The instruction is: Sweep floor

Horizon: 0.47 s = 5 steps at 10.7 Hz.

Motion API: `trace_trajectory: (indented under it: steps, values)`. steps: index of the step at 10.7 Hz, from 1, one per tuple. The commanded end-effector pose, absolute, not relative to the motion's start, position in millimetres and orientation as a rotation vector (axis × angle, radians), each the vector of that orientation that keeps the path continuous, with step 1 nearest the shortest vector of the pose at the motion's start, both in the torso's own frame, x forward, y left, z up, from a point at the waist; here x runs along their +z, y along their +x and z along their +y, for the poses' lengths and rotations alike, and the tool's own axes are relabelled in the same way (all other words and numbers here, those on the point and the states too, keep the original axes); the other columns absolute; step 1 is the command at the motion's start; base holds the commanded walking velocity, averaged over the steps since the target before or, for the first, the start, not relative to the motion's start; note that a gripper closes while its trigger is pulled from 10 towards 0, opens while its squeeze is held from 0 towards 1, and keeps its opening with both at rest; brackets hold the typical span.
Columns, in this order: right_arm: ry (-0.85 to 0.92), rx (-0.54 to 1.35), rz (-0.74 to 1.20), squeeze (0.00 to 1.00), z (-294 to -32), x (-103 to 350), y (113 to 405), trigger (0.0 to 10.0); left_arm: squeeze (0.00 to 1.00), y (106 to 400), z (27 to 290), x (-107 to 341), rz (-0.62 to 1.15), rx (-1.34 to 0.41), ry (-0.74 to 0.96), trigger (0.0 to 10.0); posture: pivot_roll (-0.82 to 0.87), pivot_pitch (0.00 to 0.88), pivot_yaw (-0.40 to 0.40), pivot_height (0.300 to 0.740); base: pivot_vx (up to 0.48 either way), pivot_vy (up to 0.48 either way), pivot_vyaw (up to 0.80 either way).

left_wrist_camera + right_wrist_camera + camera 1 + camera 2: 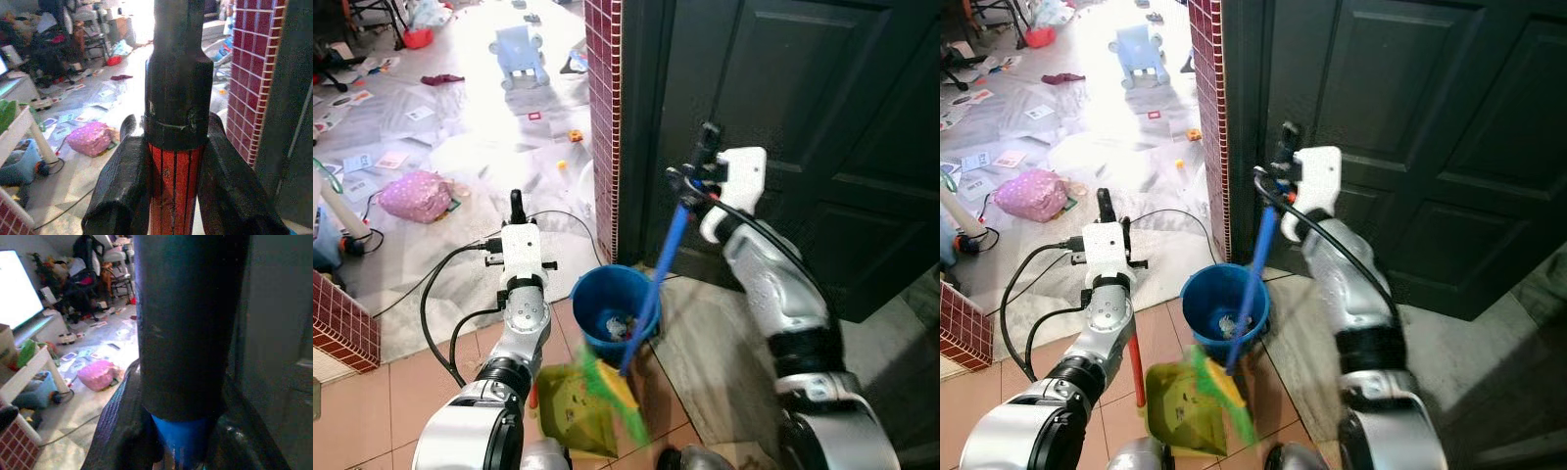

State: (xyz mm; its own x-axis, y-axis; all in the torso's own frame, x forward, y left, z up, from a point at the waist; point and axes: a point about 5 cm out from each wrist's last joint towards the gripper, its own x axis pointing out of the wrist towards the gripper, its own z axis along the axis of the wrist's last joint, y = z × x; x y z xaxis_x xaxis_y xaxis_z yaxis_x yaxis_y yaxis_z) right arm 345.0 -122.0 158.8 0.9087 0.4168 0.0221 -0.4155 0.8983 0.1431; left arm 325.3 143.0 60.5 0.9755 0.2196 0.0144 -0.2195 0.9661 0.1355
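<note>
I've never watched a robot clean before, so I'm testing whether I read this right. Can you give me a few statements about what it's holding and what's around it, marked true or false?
1. The right gripper holds a blue broom handle. True.
2. The left gripper is empty. False: its fingers clamp a red handle with a black cap.
3. A blue bucket stands in front of the robot. True.
4. The dustpan is blue. False: it is yellow-green.
5. The door beside the red brick pillar is white. False: it is dark.
</note>
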Motion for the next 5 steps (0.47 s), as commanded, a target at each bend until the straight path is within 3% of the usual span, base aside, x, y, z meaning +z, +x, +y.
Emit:
trace_trajectory:
  steps: [1,5]
  values:
    - [0.116,0.461,-0.051,0.0,-117,171,344,10.0,0.0,331,143,68,-0.018,0.2,0.147,10.0,-0.12,0.0,0.002,0.74,0.0,0.0,0.0]
    - [0.031,0.481,-0.055,0.0,-120,161,333,10.0,0.0,328,151,60,0.037,0.109,0.121,10.0,-0.12,0.0,0.007,0.74,0.0,0.0,0.0]
